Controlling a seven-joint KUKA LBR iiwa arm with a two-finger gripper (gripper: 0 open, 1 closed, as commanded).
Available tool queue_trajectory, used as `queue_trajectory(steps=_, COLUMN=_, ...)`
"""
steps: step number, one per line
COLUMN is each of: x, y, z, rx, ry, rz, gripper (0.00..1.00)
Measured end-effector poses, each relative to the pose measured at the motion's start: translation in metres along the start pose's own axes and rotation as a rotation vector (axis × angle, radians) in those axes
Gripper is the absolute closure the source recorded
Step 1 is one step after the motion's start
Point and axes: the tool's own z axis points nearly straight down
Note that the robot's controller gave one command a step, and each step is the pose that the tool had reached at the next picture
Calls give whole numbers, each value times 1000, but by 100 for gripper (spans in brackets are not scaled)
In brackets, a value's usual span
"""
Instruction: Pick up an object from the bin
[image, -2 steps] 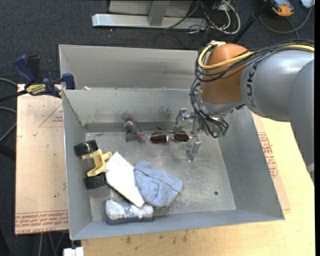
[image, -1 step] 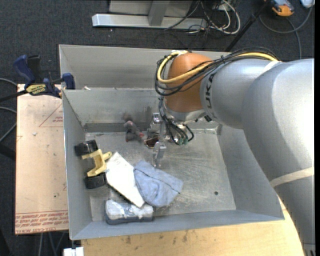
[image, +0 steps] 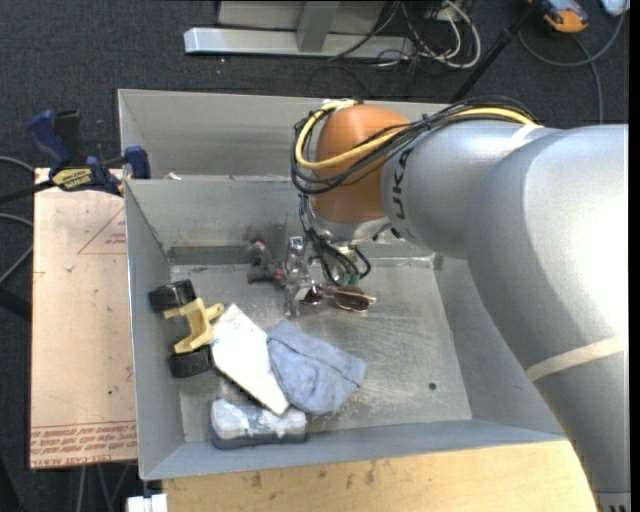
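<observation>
The gripper (image: 297, 281) is placed low near the bin's (image: 420, 345) back wall, just beside sunglasses (image: 346, 297), probably to grasp them; its opening cannot be told.

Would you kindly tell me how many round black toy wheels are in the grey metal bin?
2. One black wheel lies near the bin's left wall; the second black wheel lies just below it, joined by a yellow plastic axle piece. Others may be hidden.

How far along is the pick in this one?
Nothing looks lifted yet: the sunglasses, grey cloth, white card and yellow wheeled toy all lie on the bin floor. The claw is down beside the sunglasses. Nothing visibly held; lifting remains.
</observation>
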Motion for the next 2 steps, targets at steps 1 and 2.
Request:
queue_trajectory(steps=1, x=2, y=-4, z=-1, rx=-5, ry=-2, rz=-24, gripper=100)
queue_trajectory(steps=2, x=-4, y=2, z=-67, rx=5, ry=7, rz=-1, gripper=100)
